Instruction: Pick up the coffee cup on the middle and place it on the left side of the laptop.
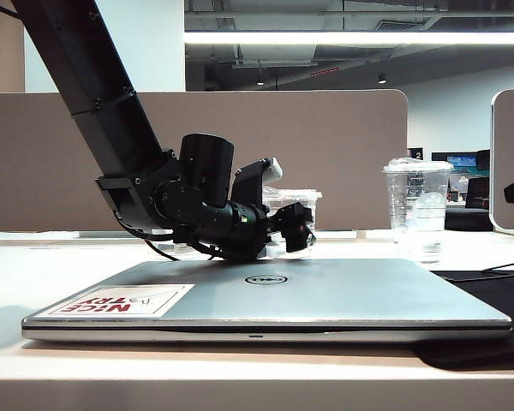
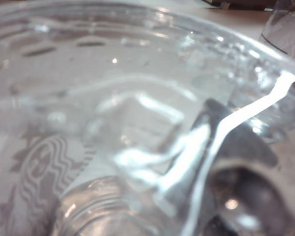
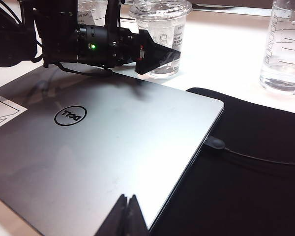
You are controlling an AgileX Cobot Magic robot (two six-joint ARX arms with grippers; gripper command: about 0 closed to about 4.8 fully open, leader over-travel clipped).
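The coffee cup, clear plastic with a flat rimmed lid, stands just behind the closed silver laptop, in the middle of the row of cups. My left gripper reaches low over the laptop lid and straddles the cup, with one dark finger on its near side. In the left wrist view the cup fills the frame and its whitish round emblem is up close. The jaws are blurred there, so I cannot see whether they press on the wall. My right gripper hangs shut above the laptop's front corner.
A taller clear cup stands to the right of the coffee cup. Another clear cup sits behind the left arm. A black sleeve lies under the laptop's right edge, where a cable is plugged in. A beige partition closes the back.
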